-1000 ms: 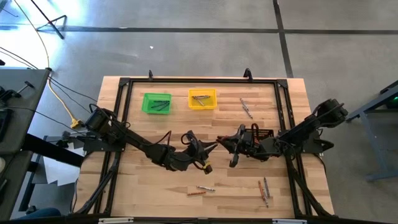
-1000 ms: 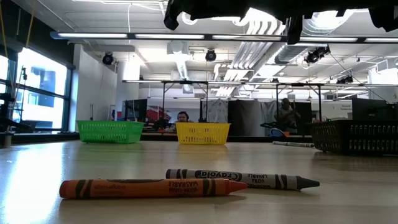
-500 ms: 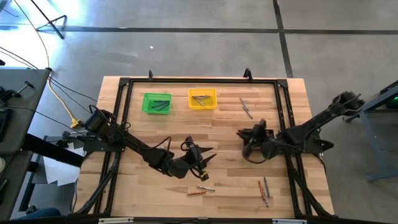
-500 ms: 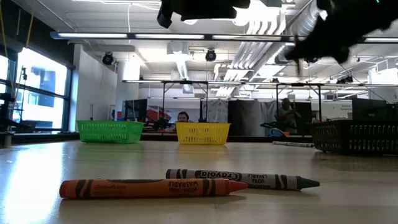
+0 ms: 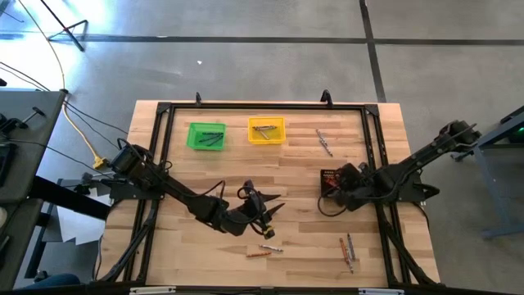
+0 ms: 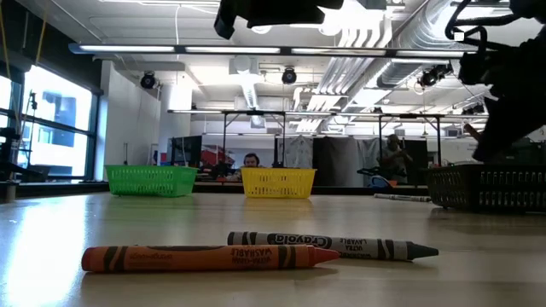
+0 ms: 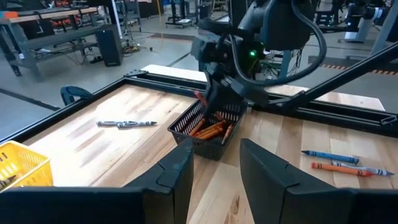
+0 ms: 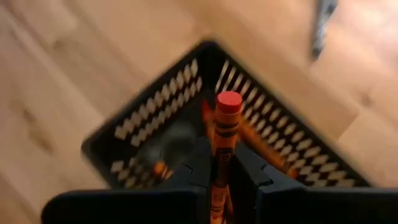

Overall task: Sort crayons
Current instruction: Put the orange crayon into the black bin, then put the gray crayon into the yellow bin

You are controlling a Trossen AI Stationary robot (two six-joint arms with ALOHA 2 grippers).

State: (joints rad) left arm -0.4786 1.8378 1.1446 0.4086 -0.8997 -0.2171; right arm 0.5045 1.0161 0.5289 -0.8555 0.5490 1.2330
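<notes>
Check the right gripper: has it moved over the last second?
Yes. In the high view the right gripper has pulled back from the table's middle toward the right edge and now sits over the black bin, holding an orange crayon.

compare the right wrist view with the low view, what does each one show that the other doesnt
Only the right wrist view shows the right gripper with its jaws closed on an upright orange crayon directly above the black bin's open top, with more orange crayons lying inside.

Only the low view shows the green bin, the yellow bin, and an orange crayon and grey crayon lying on the table near the camera.

Both show the black bin and the wooden table.
</notes>
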